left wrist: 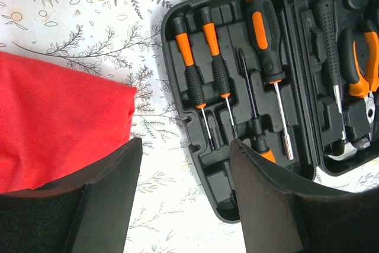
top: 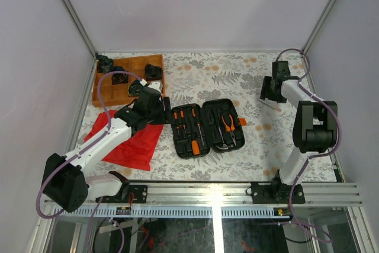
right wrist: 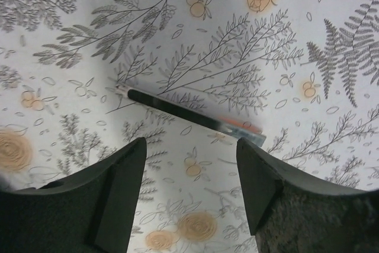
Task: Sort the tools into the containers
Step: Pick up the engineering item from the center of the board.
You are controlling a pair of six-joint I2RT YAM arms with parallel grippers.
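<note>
While looking down from above, find the tool case (top: 207, 128) lying open mid-table, the left gripper (top: 160, 112) at its left edge and the right gripper (top: 270, 95) well apart, over a slim tool (top: 274, 105); cannot tell either claw's spread there. Through the left wrist, see fingers (left wrist: 106, 205) spread and empty near slotted screwdrivers (left wrist: 207, 69); case's right half cut off. Through the right wrist, fingers (right wrist: 112, 199) spread, pinching nothing; best lowered astride the slim tool (right wrist: 189, 115), closing squarely across mid-shaft; far end blurred, kind unclear
</note>
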